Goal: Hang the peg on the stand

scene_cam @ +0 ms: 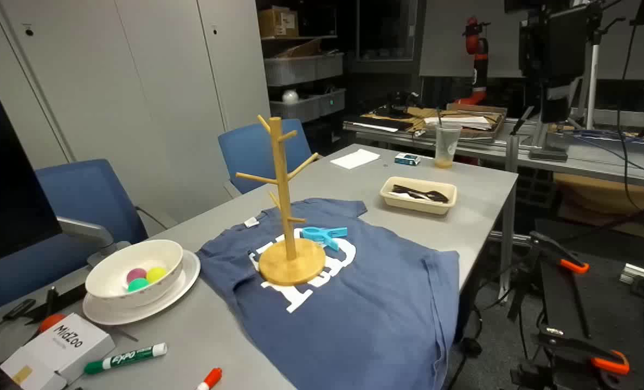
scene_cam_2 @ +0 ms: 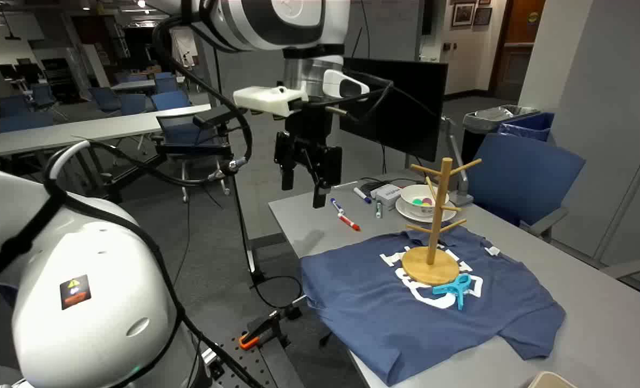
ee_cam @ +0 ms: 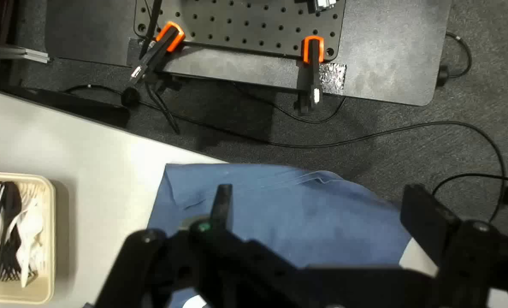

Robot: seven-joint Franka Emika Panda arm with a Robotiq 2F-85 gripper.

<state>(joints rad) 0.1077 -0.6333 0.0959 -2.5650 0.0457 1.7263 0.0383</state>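
Note:
The teal-blue peg (scene_cam: 326, 236) lies on the blue shirt beside the stand's disc base, and it shows in both exterior views (scene_cam_2: 456, 289). The light wooden stand (scene_cam: 283, 189) is upright on the shirt, its branches bare; it also shows in an exterior view (scene_cam_2: 436, 226). My gripper (scene_cam_2: 304, 193) is open and empty, high up and away from the peg and stand. In the wrist view, its fingers (ee_cam: 318, 192) are wide apart above the shirt and table edge. Peg and stand are out of the wrist view.
The blue shirt (scene_cam: 349, 319) is spread on the grey table. A bowl with balls (scene_cam: 173, 257) on a plate, a white box (scene_cam: 75, 338) and marker pens (scene_cam_2: 349, 221) lie near one end. A cutlery tray (scene_cam: 446, 206) and a plastic cup (scene_cam: 448, 145) stand toward the opposite end.

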